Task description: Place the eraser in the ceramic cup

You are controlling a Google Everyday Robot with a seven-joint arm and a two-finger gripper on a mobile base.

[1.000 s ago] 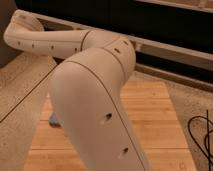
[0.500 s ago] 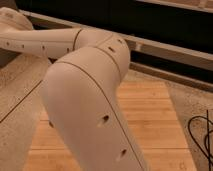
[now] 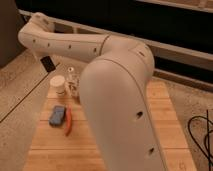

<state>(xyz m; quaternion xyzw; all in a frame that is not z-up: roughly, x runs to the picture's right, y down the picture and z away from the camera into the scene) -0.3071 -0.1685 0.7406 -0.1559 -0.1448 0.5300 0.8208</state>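
Gripper (image 3: 45, 58) up and left of the cup (image 3: 57, 85), hanging off the far end of the arm (image 3: 115, 100), past the back-left corner of the board (image 3: 165, 115). Pressed together on the eraser (image 3: 48, 64): black block pinched at the tip, tilted, off the surface. Fingers themselves hard to pick out against the dark.

Eraser not over the cup's mouth. Off to the left and behind, above the rim, near but apart.

Cup upright on the board, cream-white, round rim in plain view. Just right of the cup, a pale bottle (image 3: 73, 80), upright, close by; touching or not, impossible to tell. In front of the cup, a blue block (image 3: 57, 115) flat on the wood. Just beside that, an orange-red stick (image 3: 68, 123) lying alongside.

Right of the cup, filling the middle of the view, the big white elbow of the arm, hiding much of the board. Far right of the cup, off the board, a dark cable (image 3: 202, 135) looping on the speckled floor.
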